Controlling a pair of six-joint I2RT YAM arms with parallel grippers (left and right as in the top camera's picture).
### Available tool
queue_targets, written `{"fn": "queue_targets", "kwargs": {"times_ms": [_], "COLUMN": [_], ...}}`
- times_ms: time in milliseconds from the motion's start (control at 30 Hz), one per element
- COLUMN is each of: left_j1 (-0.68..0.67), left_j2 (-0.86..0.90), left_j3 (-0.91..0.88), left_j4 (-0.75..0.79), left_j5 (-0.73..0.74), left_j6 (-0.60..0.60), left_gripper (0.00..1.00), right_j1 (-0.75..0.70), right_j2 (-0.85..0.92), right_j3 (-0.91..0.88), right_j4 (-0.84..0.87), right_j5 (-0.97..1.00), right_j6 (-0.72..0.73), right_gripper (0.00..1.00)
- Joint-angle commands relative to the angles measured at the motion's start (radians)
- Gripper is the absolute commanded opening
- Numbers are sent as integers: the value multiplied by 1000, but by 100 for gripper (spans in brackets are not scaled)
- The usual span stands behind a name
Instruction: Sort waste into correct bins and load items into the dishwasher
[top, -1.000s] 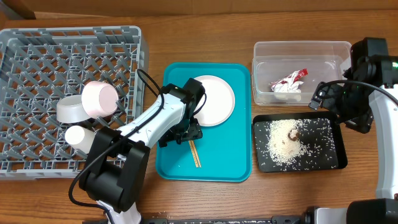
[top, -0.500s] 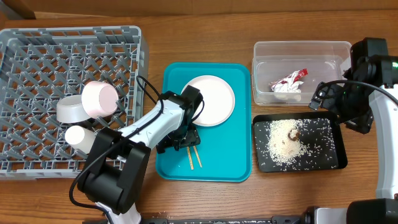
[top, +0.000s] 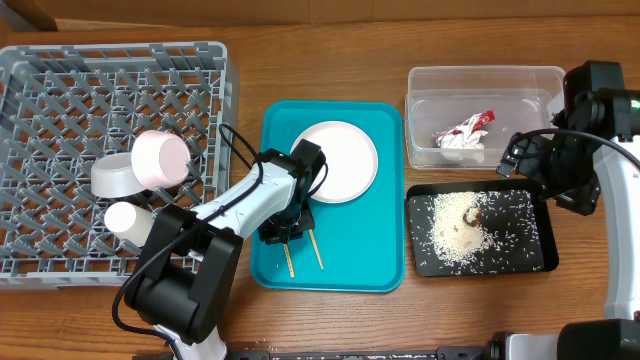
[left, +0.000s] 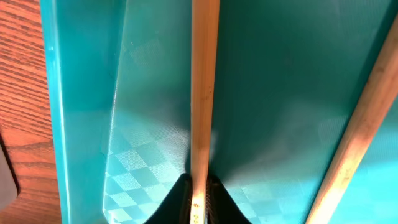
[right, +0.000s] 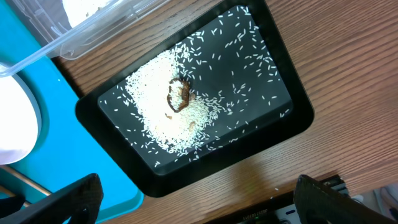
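My left gripper (left: 199, 200) is shut on one wooden chopstick (left: 204, 93), low over the teal tray (top: 370, 262). The other chopstick (top: 315, 250) lies on the tray just to the right. A large white plate (top: 342, 160) rests at the tray's far end. The grey dish rack (top: 60, 90) holds a pink cup (top: 160, 158), a grey bowl (top: 113, 178) and a white cup (top: 127, 220). A red-and-white wrapper (top: 463, 133) lies in the clear tub (top: 485, 75). Rice (right: 158, 115) and a brown lump (right: 179, 94) lie in the black tray (right: 292, 124). My right gripper (right: 199, 202) hangs open above that tray.
The tub and the black tray sit one behind the other at the right, close to the teal tray's right edge. A few stray rice grains lie on the wooden table by the black tray.
My left gripper has shut on one chopstick and shifted it left, apart from the other. The right arm has not moved.
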Motion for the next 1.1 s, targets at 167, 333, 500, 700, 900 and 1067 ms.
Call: {"fn": "queue_targets", "kwargs": {"times_ms": [167,333,500,700,900,1067], "left_j1": [6,25,53,144,348,465], "left_j2": [-15,-19,-118,-339,-359,-278], "left_j3": [-64,-8,117,221,218,216], "left_j4": [50,5,-77,-101,-89,-23], "left_j5": [17,4,-66,-77,-94,-62], "left_j6": [23,82,141,504,703,750], "left_gripper": [14,4,4,4,4,4], "right_j1": [-1,-1,-1,-1,-1,-1], "right_j2": [-12,-12,-12,-12,-12,-12], "right_j3": [21,21,21,21,21,21], "right_j4": [2,2,0,1,-1,-2], "right_j5": [-2,-2,-2,-2,-5,-5], "right_j6": [1,1,1,1,1,1], "right_gripper": [100,100,100,100,100,100]}}
